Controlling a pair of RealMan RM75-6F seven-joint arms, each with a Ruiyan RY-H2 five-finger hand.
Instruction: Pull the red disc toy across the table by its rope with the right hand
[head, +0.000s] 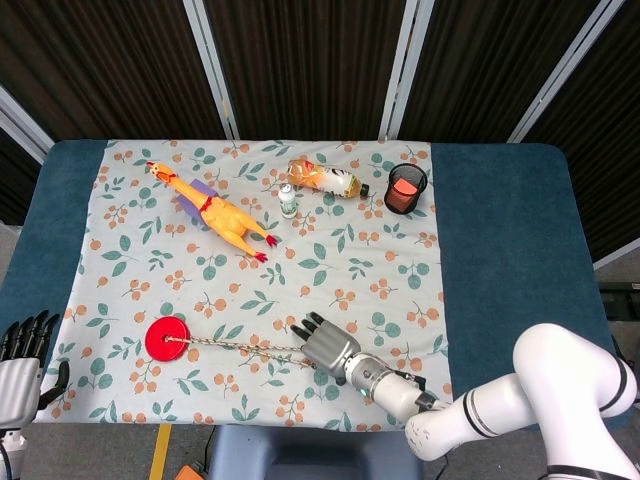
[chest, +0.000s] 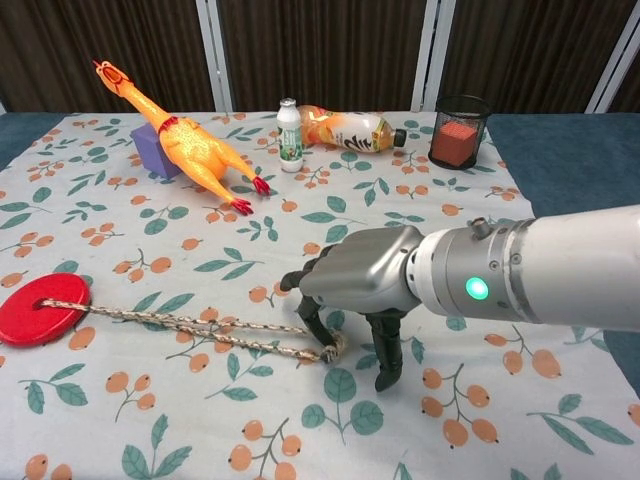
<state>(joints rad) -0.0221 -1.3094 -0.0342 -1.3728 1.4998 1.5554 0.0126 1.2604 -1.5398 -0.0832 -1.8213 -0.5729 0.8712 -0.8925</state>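
Observation:
The red disc toy (head: 165, 338) (chest: 43, 310) lies flat on the floral cloth near the front left. Its braided rope (head: 240, 347) (chest: 190, 325) runs right from the disc's centre, fairly straight. My right hand (head: 330, 350) (chest: 360, 275) sits over the rope's knotted end, palm down. Its fingers (chest: 312, 320) curl down and hook the knot against the cloth, with the thumb pointing down beside it. My left hand (head: 25, 350) shows only in the head view, off the table's front left corner, fingers apart and holding nothing.
A rubber chicken (head: 215, 212) (chest: 185, 145) leans on a purple block (chest: 150, 148) at the back left. A small white bottle (head: 287, 201) (chest: 290, 135), a lying orange drink bottle (head: 325, 178) (chest: 350, 130) and a black mesh cup (head: 406, 190) (chest: 459, 130) stand along the back.

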